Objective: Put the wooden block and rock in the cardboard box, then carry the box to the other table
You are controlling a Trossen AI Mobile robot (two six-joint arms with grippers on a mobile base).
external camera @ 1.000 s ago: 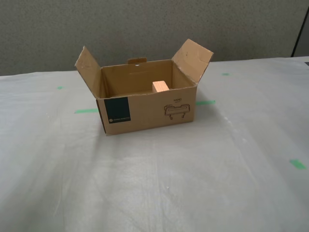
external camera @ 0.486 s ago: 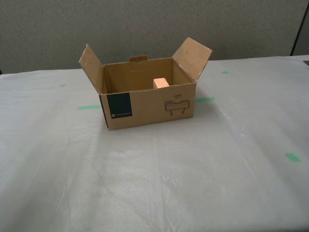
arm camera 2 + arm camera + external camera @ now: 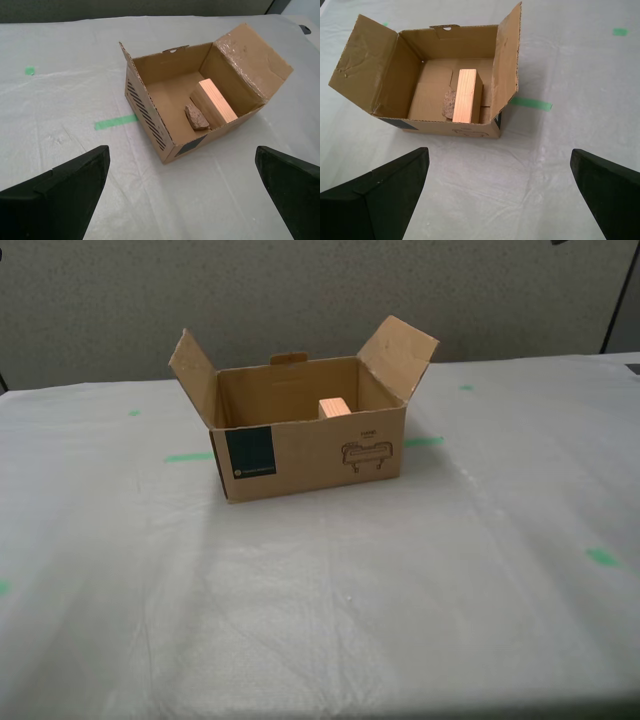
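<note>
The cardboard box stands open on the other table, flaps spread, teal label facing the exterior view. The wooden block shows over its rim. Seen from the second wrist view, the wooden block lies inside the cardboard box with the rock against it. The first wrist view shows the wooden block and the rock in the cardboard box from the opposite side. My second gripper and my first gripper are open, empty, short of the box. Neither appears in the exterior view.
Green tape marks dot the wrinkled pale sheet. A grey partition wall runs along the table's far edge. A tape strip lies beside the box.
The whole scene has shifted a little in the exterior view, so the camera has moved. The box and its contents stay put on the table.
</note>
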